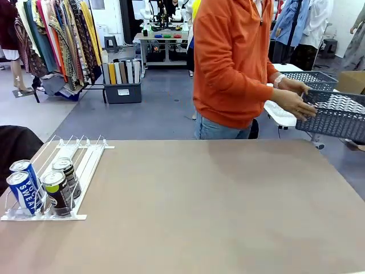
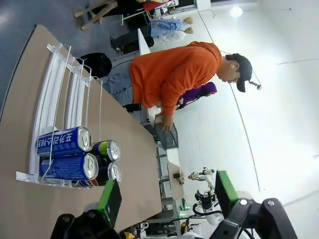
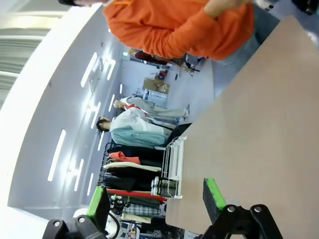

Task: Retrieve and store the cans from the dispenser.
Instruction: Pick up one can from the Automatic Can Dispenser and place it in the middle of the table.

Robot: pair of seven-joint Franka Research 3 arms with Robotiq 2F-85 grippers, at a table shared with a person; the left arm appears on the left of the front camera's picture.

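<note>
The white dispenser (image 1: 86, 165) lies at the table's far left corner. Its front end holds several cans: two blue cans (image 1: 23, 191) in the outer lane and two black cans (image 1: 58, 193) with yellow-green markings beside them. In the left wrist view the blue cans (image 2: 67, 154) and black cans (image 2: 108, 149) lie just beyond my left gripper (image 2: 167, 199), which is open with nothing between its fingers. My right gripper (image 3: 155, 204) is open too, above the table, with the dispenser (image 3: 172, 167) far off.
A person in an orange top (image 1: 234, 63) stands at the far side of the table (image 1: 217, 205), holding a dark grey lattice basket (image 1: 336, 114) in both hands off the far right corner. Clothes racks and other tables stand behind.
</note>
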